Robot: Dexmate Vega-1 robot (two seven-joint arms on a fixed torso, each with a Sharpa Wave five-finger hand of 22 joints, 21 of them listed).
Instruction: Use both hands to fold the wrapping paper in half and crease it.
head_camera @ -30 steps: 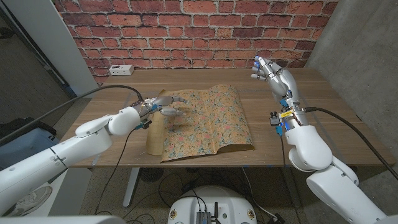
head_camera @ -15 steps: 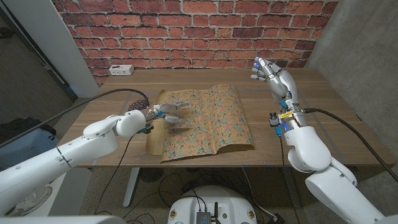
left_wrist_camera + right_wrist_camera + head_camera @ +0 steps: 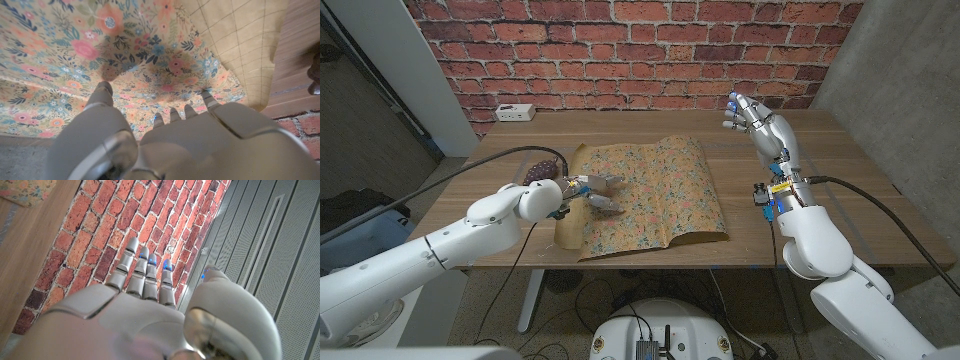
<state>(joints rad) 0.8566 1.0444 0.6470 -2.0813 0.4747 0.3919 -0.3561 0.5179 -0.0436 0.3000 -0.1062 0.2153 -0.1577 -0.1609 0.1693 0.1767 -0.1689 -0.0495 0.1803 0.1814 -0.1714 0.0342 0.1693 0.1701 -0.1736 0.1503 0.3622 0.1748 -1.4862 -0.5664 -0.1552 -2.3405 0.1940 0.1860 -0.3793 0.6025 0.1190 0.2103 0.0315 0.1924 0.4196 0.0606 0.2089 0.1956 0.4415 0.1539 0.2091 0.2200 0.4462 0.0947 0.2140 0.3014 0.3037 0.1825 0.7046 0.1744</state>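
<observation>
Your left robot hand sits on the floral-print wrapping paper sheet near its left edge, fingers spread, pressing down on the print, nothing gripped. Paper lies mid wooden surface, left edge curled up w/ the tan gridded underside showing. Right robot hand is raised off to the paper's right, fingers apart, empty. White power strip sits at the far left by the red brick wall.

Paper: wrapping paper on table, frame centre.
Left hand: on paper's left part.
Right hand: raised, upper right.
</observation>
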